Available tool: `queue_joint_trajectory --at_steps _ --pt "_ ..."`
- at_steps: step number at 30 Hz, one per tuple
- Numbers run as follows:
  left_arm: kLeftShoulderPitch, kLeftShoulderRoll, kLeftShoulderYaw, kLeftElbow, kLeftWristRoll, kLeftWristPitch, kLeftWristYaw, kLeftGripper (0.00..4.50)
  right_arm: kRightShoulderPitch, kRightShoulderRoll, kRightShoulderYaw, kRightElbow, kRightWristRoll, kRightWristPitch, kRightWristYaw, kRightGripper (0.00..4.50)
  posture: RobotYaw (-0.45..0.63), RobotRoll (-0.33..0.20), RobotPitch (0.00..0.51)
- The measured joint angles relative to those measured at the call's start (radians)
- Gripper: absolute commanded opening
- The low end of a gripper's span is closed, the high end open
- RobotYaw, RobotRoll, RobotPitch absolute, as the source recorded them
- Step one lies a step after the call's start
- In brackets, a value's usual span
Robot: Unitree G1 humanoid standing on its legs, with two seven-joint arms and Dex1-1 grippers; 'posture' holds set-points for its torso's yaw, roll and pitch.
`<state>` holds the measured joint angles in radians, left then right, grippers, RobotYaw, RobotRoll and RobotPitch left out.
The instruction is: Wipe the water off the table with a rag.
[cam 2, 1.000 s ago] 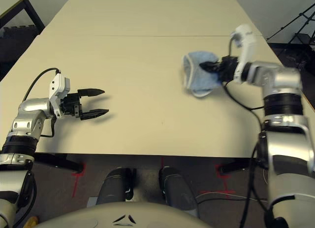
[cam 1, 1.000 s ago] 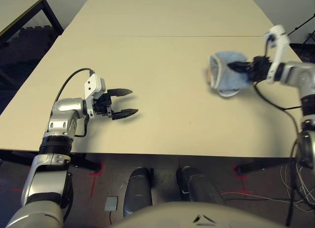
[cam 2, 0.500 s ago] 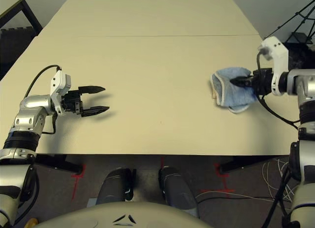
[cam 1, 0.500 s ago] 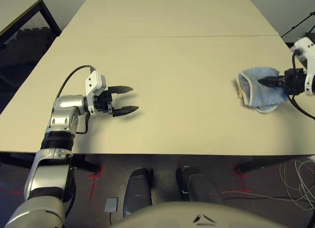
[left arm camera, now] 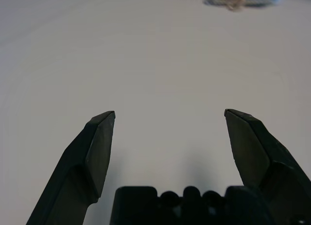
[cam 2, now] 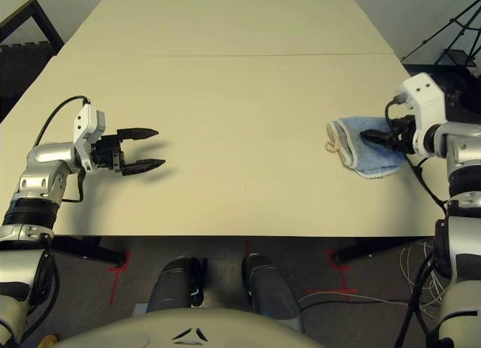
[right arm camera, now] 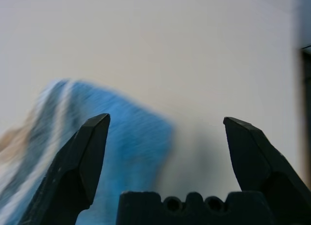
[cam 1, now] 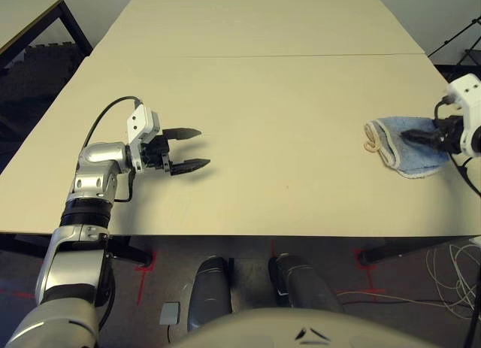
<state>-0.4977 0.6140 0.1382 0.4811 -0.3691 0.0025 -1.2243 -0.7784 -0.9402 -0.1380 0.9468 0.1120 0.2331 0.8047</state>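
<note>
Blue terry rag [cam 2: 367, 146] now dropped flat near the counter [cam 1: 263, 100] right edge, freshly let go by the spread right pincer [cam 2: 373, 137]; left pincer [cam 1: 188, 147] idle, agape; no water visible, wiping seemingly done.

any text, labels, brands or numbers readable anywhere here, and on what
None: no readable text in these views.
The rag shows no tag or print, just a cream loop at one corner.
The table is plain, with only a thin seam line.
The left gripper and right gripper carry no visible marking.
</note>
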Motion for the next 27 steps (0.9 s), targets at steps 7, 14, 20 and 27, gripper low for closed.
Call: queue_joint_trajectory --at_steps 7,14,20,27 --pt "0.054 -0.054 0.124 -0.074 -0.034 0.023 0.259 4.50 0.045 0.051 -0.206 -0.018 0.145 -0.077 -0.038 4.47 -0.16 0.000 0.115" --pt "0.024 -0.056 0.187 -0.015 0.018 -0.049 0.508 4.50 0.178 0.217 -0.306 -0.158 0.260 -0.186 -0.049 4.47 -0.14 0.000 0.131" --pt "-0.042 -0.058 0.231 0.128 0.079 -0.144 0.730 4.50 0.304 0.331 -0.330 -0.271 0.306 -0.248 -0.086 4.47 -0.14 0.000 0.141" --pt "-0.055 -0.059 0.235 0.209 0.100 -0.190 0.808 4.50 0.382 0.358 -0.364 -0.309 0.315 -0.316 -0.147 4.47 -0.16 0.000 0.143"
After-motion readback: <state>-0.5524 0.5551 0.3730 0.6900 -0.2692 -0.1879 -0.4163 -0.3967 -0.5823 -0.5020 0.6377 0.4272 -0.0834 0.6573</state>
